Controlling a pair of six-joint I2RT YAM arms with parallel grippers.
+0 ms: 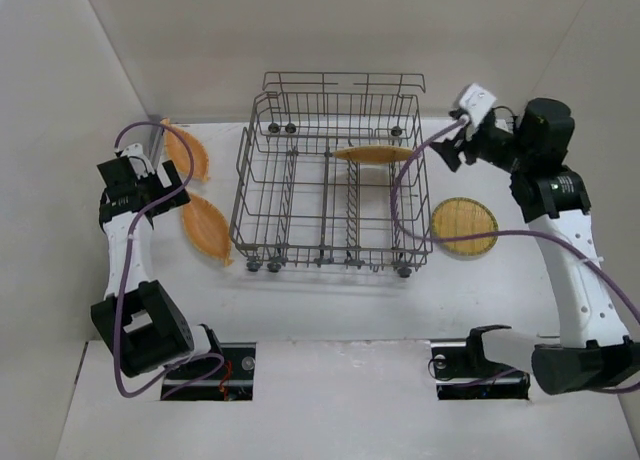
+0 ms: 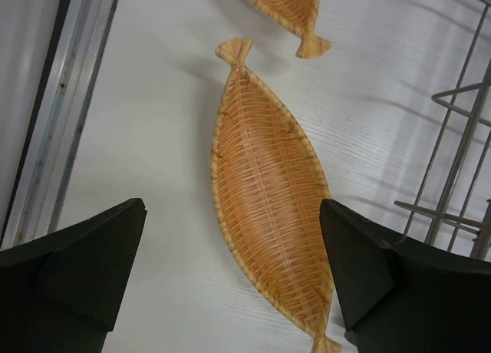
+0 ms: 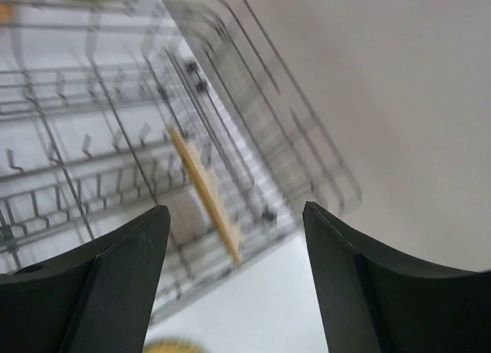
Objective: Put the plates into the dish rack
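The grey wire dish rack (image 1: 330, 180) stands mid-table. One orange plate (image 1: 372, 153) stands on edge inside it, seen edge-on in the right wrist view (image 3: 205, 192). Two leaf-shaped plates (image 1: 188, 152) (image 1: 208, 228) lie flat left of the rack, and a round woven plate (image 1: 464, 225) lies to its right. My left gripper (image 1: 172, 188) hovers open over the leaf plates. In the left wrist view, one leaf plate (image 2: 265, 184) lies below the spread fingers of the gripper (image 2: 232, 215). My right gripper (image 3: 236, 211) is open and empty, raised off the rack's right rear corner (image 1: 447, 152).
White walls close in the table at the back and both sides. The rack's wires (image 2: 460, 153) stand just right of my left gripper. A metal strip (image 2: 69, 100) runs along the left wall. The second leaf plate's tail (image 2: 288, 8) shows at the top of the left wrist view.
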